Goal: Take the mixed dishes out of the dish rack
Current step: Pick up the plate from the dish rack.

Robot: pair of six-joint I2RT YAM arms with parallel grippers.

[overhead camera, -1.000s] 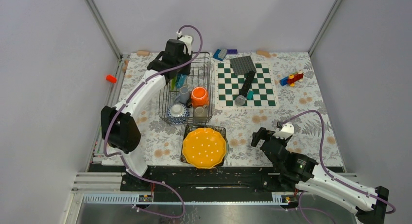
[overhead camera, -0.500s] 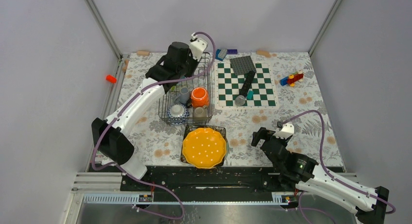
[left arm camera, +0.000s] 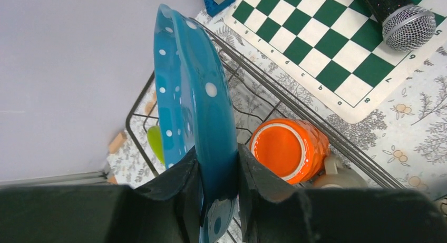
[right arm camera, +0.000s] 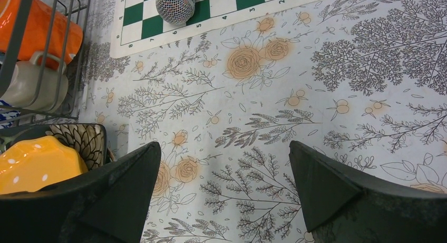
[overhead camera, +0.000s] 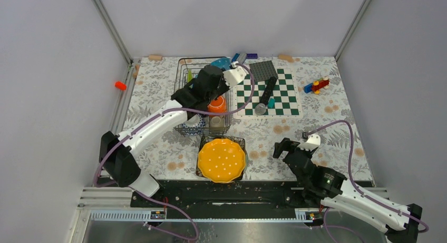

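Note:
My left gripper (left arm camera: 217, 153) is shut on the rim of a blue white-dotted plate (left arm camera: 190, 95), held on edge above the dish rack (left arm camera: 253, 74). From above, that plate (overhead camera: 220, 62) hangs over the rack's (overhead camera: 182, 64) back right corner. An orange mug (overhead camera: 216, 103), a grey cup (overhead camera: 216, 122), a patterned bowl (overhead camera: 191, 126) and a lime green plate (left arm camera: 155, 142) sit in the rack. In front of it an orange white-dotted plate (overhead camera: 222, 159) lies on a dark patterned plate (overhead camera: 240, 142). My right gripper (right arm camera: 224, 153) is open and empty over the floral cloth.
A green-and-white checkerboard mat (overhead camera: 284, 93) lies right of the rack with a microphone (overhead camera: 265, 95) and a grey studded plate (overhead camera: 262, 70) on it. Toy bricks (overhead camera: 316, 86) lie far right, a blue brick (overhead camera: 239, 58) at the back, an orange piece (overhead camera: 120, 85) at the left wall.
My left arm has swung from the rack's back left to its back right, lifting the blue dotted plate up out of the rack. The right arm has stayed still.

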